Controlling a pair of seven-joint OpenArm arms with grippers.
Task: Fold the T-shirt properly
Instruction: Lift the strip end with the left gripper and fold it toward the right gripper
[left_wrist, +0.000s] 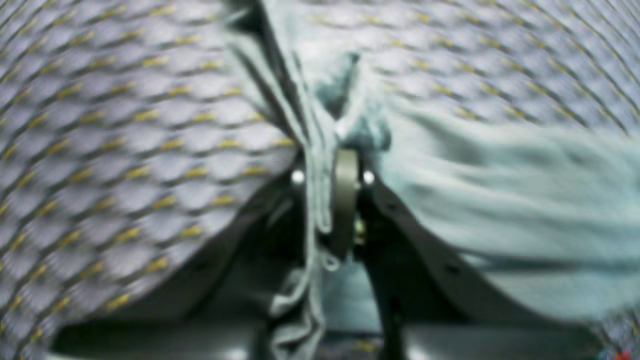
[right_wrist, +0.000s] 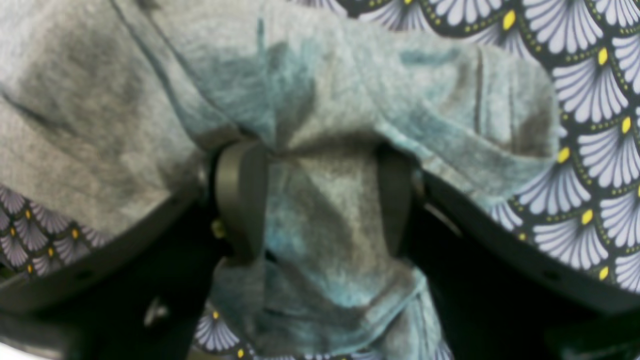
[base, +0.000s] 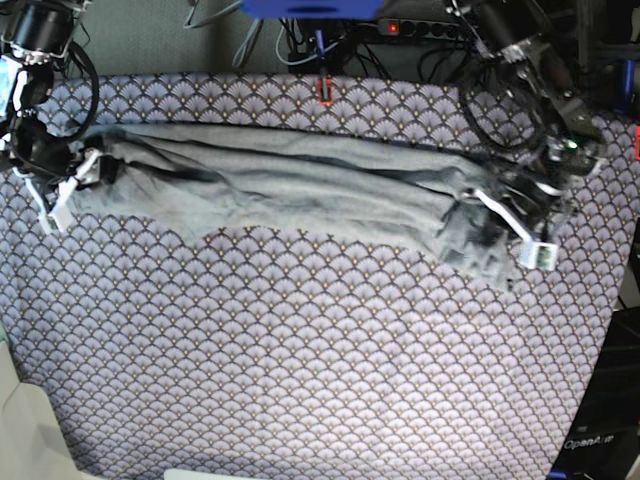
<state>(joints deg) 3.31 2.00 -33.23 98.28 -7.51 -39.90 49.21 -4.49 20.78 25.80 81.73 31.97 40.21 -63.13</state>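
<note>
The grey T-shirt (base: 300, 190) lies as a long, rumpled band across the far half of the table, held at its right end. In the base view my left gripper (base: 508, 220) is at the shirt's right end, shut on a thin pinch of its edge. The left wrist view shows that cloth (left_wrist: 500, 200) squeezed between the closed jaws of the left gripper (left_wrist: 332, 175). My right gripper (base: 75, 182) is open over the shirt's left end. In the right wrist view the shirt (right_wrist: 325, 90) lies beneath the parted fingers of the right gripper (right_wrist: 317, 200).
A purple-grey scallop-patterned table cloth (base: 300, 360) covers the whole table. A small red clip (base: 325, 90) sits at the table's far edge. Cables and a power strip (base: 420, 28) lie behind it. The table ends close to both arms at the left and right.
</note>
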